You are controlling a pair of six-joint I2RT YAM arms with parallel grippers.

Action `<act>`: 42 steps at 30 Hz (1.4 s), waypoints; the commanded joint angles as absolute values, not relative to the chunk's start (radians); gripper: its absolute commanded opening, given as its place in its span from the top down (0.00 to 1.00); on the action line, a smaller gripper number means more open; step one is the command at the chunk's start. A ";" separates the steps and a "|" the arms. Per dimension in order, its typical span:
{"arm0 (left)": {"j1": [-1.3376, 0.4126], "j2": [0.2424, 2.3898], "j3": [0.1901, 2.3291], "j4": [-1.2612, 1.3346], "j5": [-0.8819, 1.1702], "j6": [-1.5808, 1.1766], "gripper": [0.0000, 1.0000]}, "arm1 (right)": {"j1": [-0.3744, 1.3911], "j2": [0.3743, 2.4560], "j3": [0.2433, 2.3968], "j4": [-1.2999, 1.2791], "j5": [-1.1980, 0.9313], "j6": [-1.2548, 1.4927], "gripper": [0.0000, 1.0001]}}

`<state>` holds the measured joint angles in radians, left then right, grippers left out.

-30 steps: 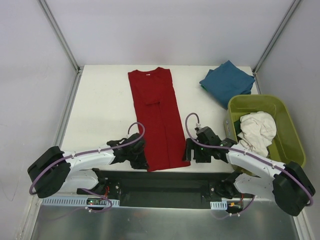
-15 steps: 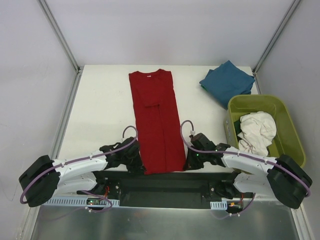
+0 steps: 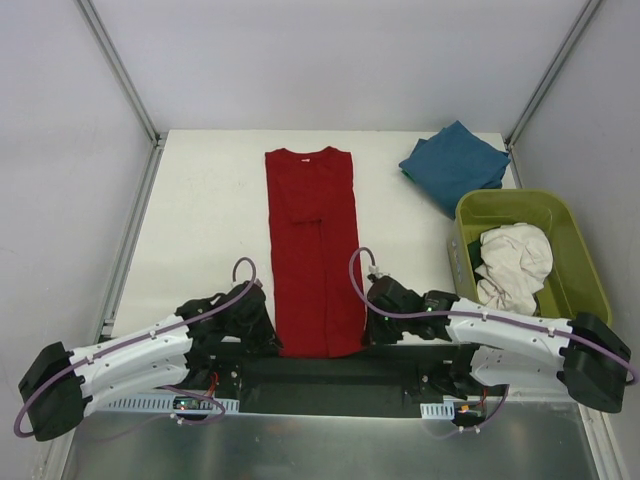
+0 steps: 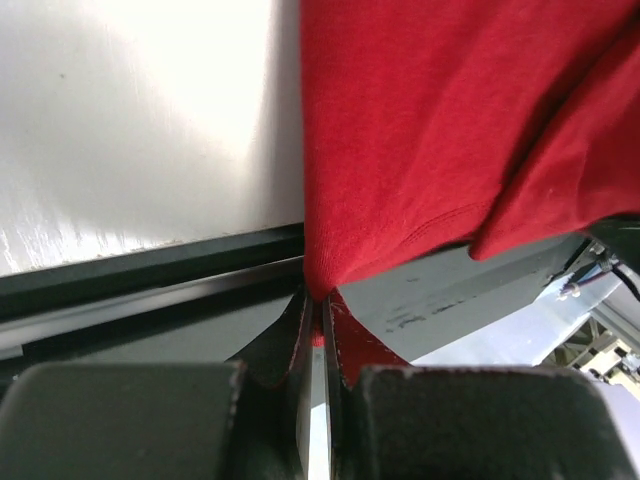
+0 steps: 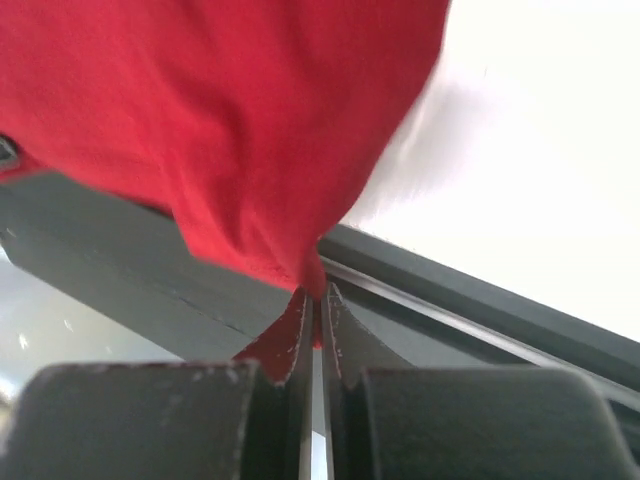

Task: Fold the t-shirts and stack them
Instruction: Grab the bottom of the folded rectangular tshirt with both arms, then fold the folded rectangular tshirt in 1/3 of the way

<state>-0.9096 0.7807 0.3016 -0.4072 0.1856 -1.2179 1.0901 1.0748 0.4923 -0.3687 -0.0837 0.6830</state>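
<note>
Red t-shirt (image 3: 312,250), soft, light and limp, handles best by its hem corners, each pinched tight in the left jaws and right jaws.

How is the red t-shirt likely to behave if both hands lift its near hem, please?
Probably floppy: the red t-shirt puckers into soft folds where the left hand and right hand pinch its hem. It would likely sag between them, not stay flat. It looks thin, so probably light and easy to drag.
</note>
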 commanded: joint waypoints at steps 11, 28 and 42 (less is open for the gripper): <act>-0.723 0.949 0.667 -0.480 -0.057 -0.970 1.00 | 0.954 1.242 0.963 -0.522 0.238 0.351 0.99; -0.474 1.420 1.028 -0.449 -0.018 -0.747 0.99 | 0.690 1.609 1.282 -0.439 0.018 0.221 0.99; -0.379 1.661 1.146 -0.428 -0.002 -0.710 0.95 | 0.565 1.837 1.393 -0.405 -0.133 0.222 0.98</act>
<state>-0.4004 1.6180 1.0882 -0.4404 -0.0048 -0.7467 0.5900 1.8004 1.3300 -0.4377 -0.0708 0.2295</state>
